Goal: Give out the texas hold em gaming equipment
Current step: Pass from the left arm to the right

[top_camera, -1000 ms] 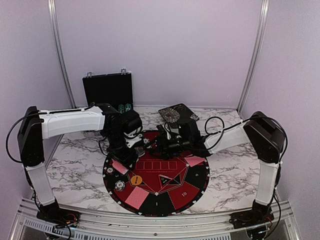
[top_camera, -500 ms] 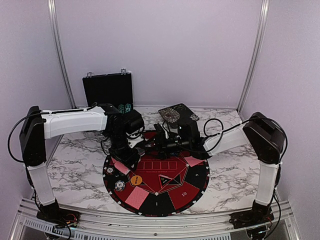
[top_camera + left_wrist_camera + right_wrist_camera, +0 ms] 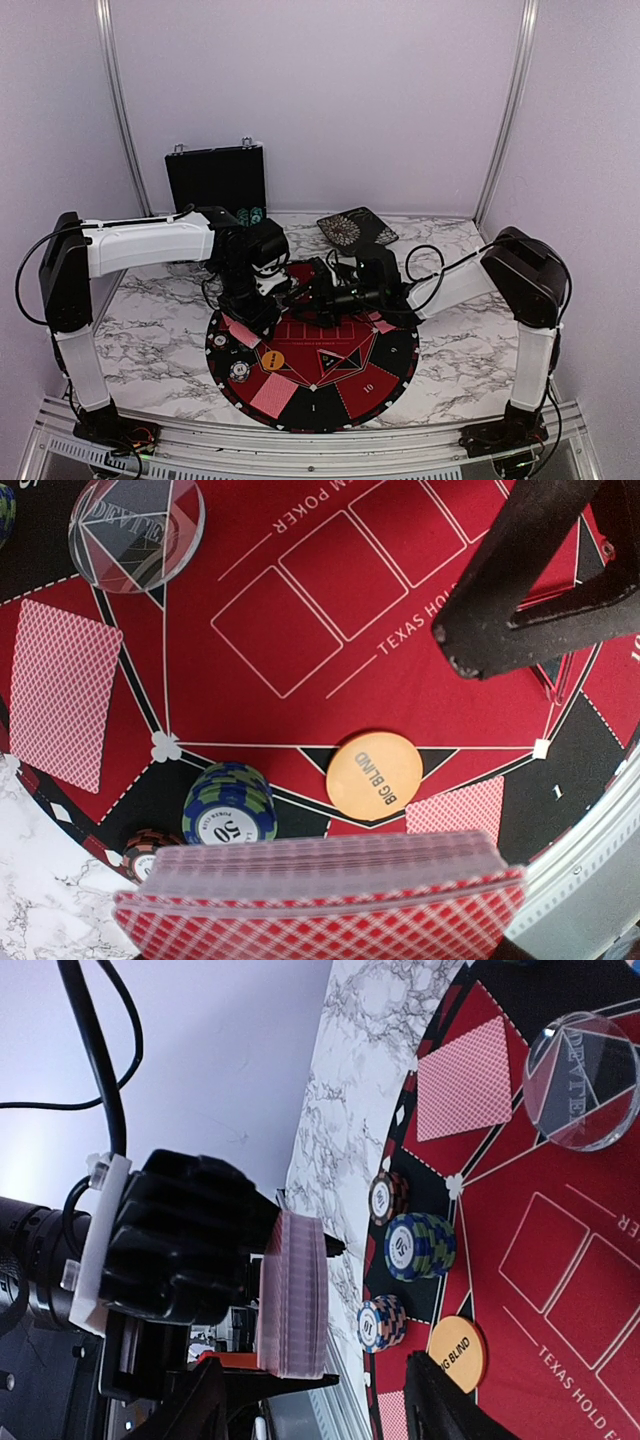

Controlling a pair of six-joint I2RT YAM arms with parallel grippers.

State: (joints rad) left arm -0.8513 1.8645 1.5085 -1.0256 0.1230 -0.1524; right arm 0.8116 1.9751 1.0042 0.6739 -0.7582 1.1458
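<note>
step: dealing looked underway | left gripper [image 3: 300, 1305] clamped deck [image 3: 320, 905] over mat [image 3: 340, 385] 10 o'clock | right gripper [image 3: 320, 1405] gaped empty nearby | next needed: pinch just one off the top

A grey-veined white marble table [image 3: 150, 330] stands in soft, even light. Lilac walls [image 3: 320, 100] rise behind and beside it, metal posts [image 3: 118, 110] at its rear corners, an aluminium rail [image 3: 300, 445] along its near edge.

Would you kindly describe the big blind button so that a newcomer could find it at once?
Look at the round red-and-black mat on the marble table. Near its centre, beside a blue-green chip stack, lies the big blind button: the only plain orange disc, printed BIG BLIND.
</note>
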